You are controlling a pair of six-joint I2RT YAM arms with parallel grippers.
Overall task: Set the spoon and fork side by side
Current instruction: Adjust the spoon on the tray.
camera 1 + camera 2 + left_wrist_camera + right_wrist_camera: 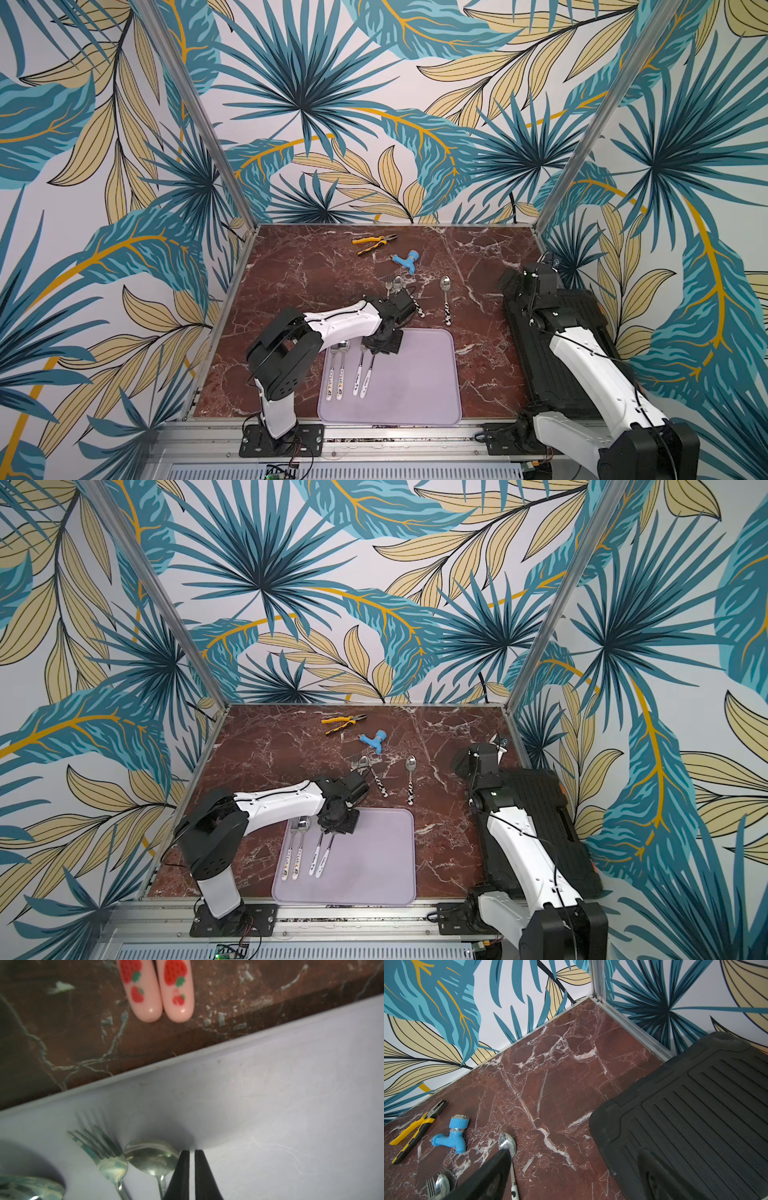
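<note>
A lilac tray [415, 374] lies at the table's near middle. On its left part lie two fork-and-spoon pairs with white handles. In the right-hand pair the fork [99, 1147] and the spoon [151, 1157] lie side by side, heads toward the far rim. In a top view they are the fork [358, 376] and the spoon [367, 380]. My left gripper [192, 1151] is shut and holds nothing. It points down at the tray just beside that spoon's bowl. My right gripper [573, 1157] is open and empty, held above the marble at the far right, beside the mat.
Two pink strawberry-print handles [160, 991] lie on the marble just past the tray's far rim. Further back are a fork and spoon [392, 283], a lone spoon [445, 291], a blue tap [407, 259] and yellow pliers [374, 243]. A black ribbed mat [557, 332] covers the right side.
</note>
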